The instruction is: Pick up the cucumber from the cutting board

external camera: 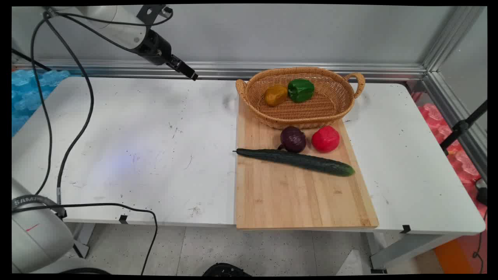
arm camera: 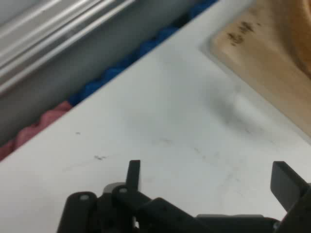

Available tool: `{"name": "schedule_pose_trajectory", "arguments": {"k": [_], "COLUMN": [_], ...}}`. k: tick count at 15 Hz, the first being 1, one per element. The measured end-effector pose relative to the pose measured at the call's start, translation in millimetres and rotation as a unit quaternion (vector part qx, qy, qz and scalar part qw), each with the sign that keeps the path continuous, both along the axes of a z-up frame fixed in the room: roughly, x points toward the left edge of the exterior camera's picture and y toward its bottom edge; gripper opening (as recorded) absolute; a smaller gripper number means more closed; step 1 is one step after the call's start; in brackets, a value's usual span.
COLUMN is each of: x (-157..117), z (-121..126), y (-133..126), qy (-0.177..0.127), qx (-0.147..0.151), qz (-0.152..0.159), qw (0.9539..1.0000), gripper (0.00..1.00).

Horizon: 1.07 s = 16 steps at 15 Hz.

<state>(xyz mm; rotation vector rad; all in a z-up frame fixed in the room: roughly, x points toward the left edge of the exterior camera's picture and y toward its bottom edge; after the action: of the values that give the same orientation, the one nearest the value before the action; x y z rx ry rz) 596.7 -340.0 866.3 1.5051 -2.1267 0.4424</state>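
My gripper [external camera: 191, 75] hangs high over the table's far side, left of the wicker basket [external camera: 334, 111], and touches nothing. In the hand view the gripper [arm camera: 209, 177] is open, with bare white table between its fingers [arm camera: 133, 172]. The basket holds a yellow pepper [external camera: 275, 95] and a green pepper [external camera: 300, 90]. It stands on the far end of a wooden cutting board [external camera: 295, 194], whose corner [arm camera: 257, 53] shows in the hand view. On the board lie a purple onion [external camera: 293, 139], a red pepper [external camera: 325, 139] and a long dark cucumber [external camera: 295, 161].
Black cables [external camera: 74, 136] droop from the arm over the table's left part. An aluminium rail [external camera: 311, 70] runs along the back wall. Blue padding [external camera: 27, 93] lies off the left edge, pink padding [external camera: 447, 132] off the right, where a black stand leg [external camera: 463, 126] leans.
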Motion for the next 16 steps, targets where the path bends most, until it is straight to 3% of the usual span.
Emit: {"name": "schedule_pose_trajectory", "arguments": {"k": [6, 10, 12, 16], "x": [-11, -25, -33, -51], "z": [9, 22, 27, 36], "y": [11, 21, 27, 39], "qy": [0.001, -0.009, -0.014, -0.02], "qx": [0.006, 0.016, 0.023, 0.039], "qz": [-0.056, -0.109, -0.143, -0.213], "qw": [0.9984, 0.9939, 0.9894, 0.9761], "gripper": [1.0, 1.0, 1.0, 1.0]}}
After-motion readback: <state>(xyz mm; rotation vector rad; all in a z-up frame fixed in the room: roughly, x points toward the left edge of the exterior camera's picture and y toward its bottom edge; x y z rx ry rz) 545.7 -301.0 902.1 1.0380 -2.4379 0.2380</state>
